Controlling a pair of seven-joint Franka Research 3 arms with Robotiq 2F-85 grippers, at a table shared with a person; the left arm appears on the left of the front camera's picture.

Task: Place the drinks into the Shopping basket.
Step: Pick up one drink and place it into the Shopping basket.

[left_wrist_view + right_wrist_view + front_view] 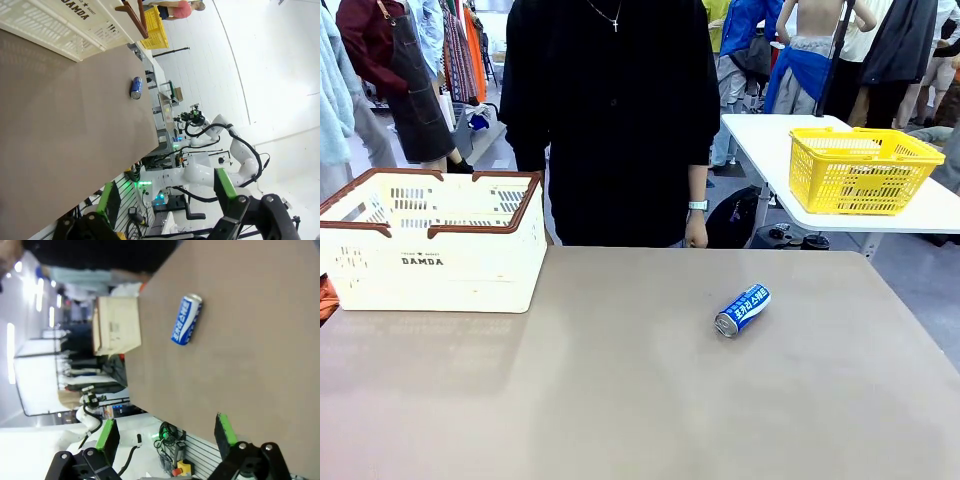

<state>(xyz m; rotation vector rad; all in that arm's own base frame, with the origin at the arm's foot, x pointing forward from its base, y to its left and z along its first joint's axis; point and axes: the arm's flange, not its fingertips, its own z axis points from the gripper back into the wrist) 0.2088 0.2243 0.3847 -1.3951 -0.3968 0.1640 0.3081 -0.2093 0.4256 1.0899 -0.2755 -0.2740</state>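
Note:
One blue and white drink can (742,310) with Korean lettering lies on its side right of the table's middle; the wrist views show the same can (136,87) (186,319). The cream-white Shopping basket (430,267) with brown rim and "DAMDA" lettering stands at the far left of the table, its side also in the left wrist view (60,27) and right wrist view (116,325). My left gripper (167,204) is open with nothing between its fingers, well away from the can. My right gripper (165,437) is open too, above the table short of the can.
A person in black (610,120) stands at the far edge, one hand (696,232) hanging by the table. A yellow mesh basket (860,170) sits on a separate white table (920,215) at the back right. The brown tabletop (620,400) is bare around the can.

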